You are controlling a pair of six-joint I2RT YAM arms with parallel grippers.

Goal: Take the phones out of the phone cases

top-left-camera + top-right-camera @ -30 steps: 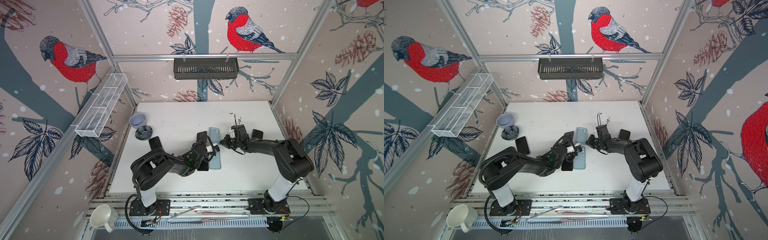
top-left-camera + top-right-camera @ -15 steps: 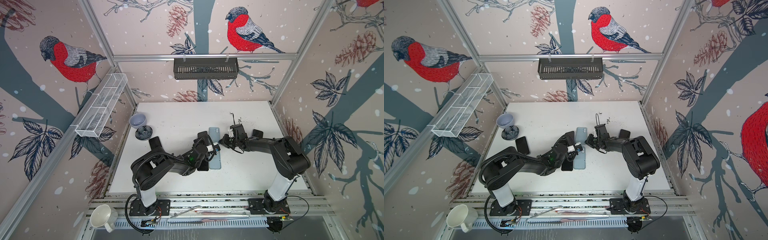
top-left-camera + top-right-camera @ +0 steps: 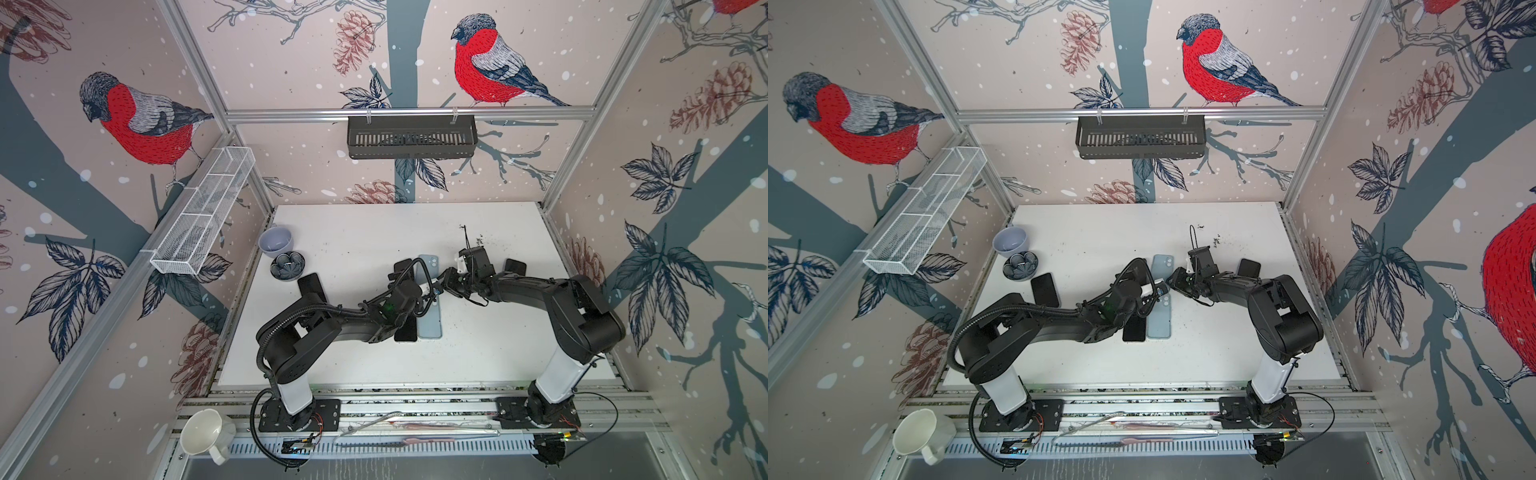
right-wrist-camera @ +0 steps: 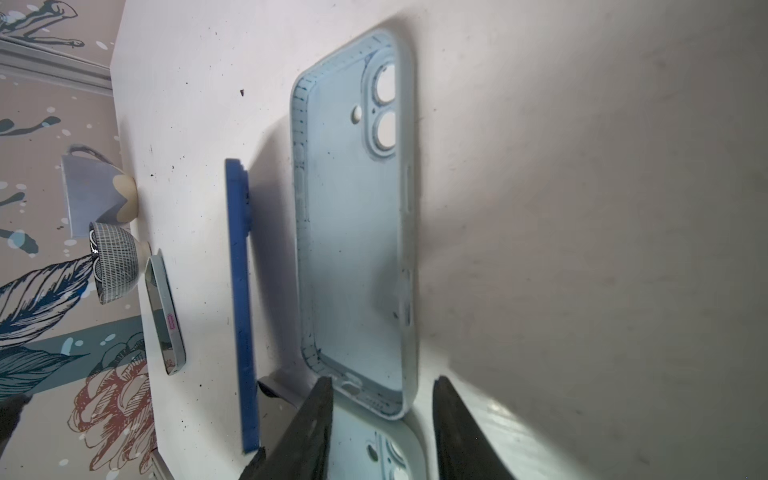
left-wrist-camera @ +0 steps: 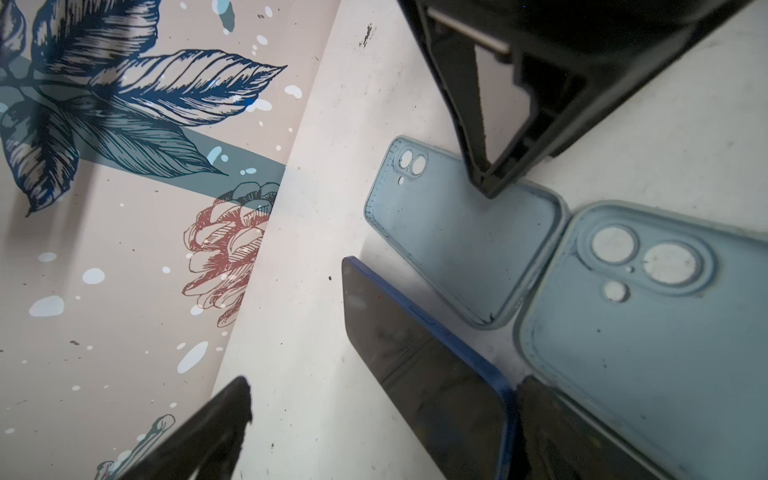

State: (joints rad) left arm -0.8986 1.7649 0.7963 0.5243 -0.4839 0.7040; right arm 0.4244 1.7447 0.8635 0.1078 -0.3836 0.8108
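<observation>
Phone (image 5: 415, 365) out, tipped up on edge left of empty phone case (image 4: 353, 249) on desk (image 3: 374, 232).
Left gripper (image 5: 386, 399) wide, right gripper (image 4: 382, 399) half-open, both empty; lift straight up, don't nudge phone.

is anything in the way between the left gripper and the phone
Nothing visible does. The phone is bare, tipped up on edge, beside the empty case, right below the open fingers of the left gripper.
</observation>
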